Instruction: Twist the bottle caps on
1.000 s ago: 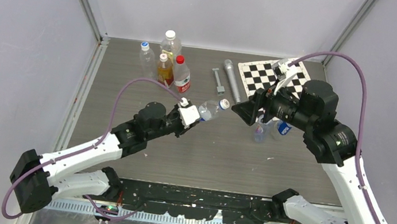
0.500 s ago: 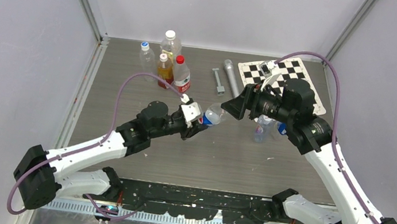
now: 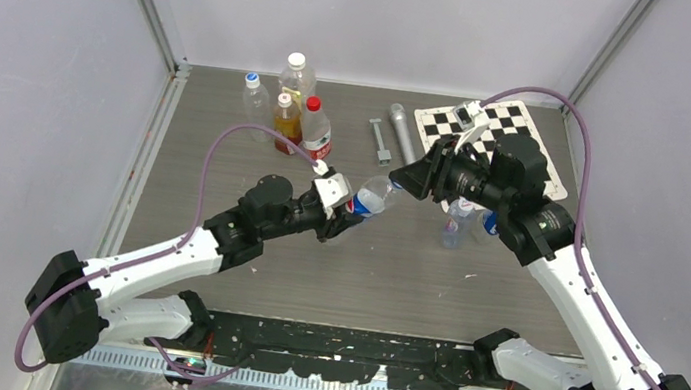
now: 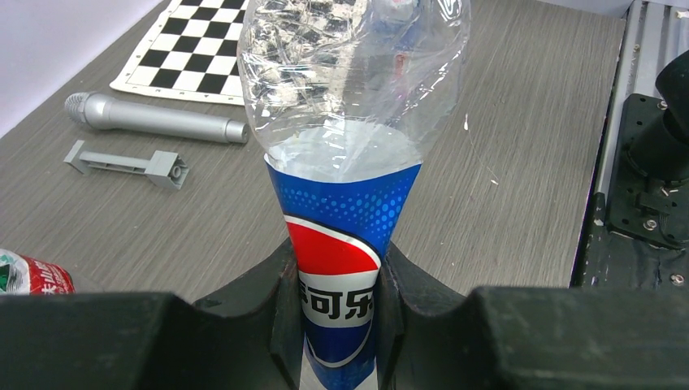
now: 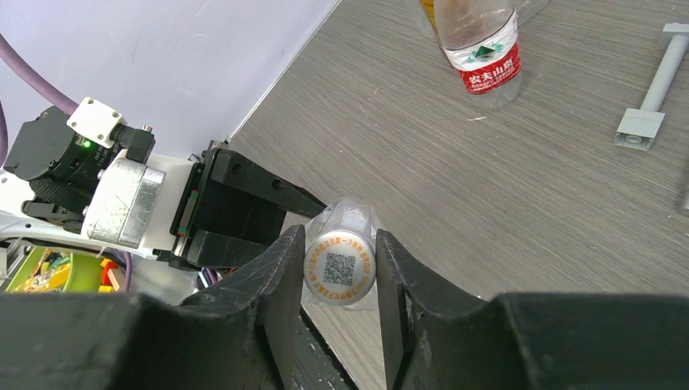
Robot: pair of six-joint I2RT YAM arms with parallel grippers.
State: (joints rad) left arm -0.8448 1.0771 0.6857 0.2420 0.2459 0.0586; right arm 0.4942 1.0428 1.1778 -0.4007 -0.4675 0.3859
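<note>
The left gripper (image 4: 337,248) is clamped on the blue label of the Pepsi bottle (image 4: 351,106), holding it above the table (image 3: 361,278), neck tilted toward the right arm (image 3: 563,274). The right gripper (image 5: 340,244) straddles the cap (image 5: 340,266) on that neck. Its fingers (image 5: 280,292) seem to press on both sides, though the contact is hard to confirm. Two more small bottles (image 3: 454,230) stand beneath the right arm.

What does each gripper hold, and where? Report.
Left gripper clamps the Pepsi bottle at its labelled lower body; right gripper grips its white cap by the sides.
</note>
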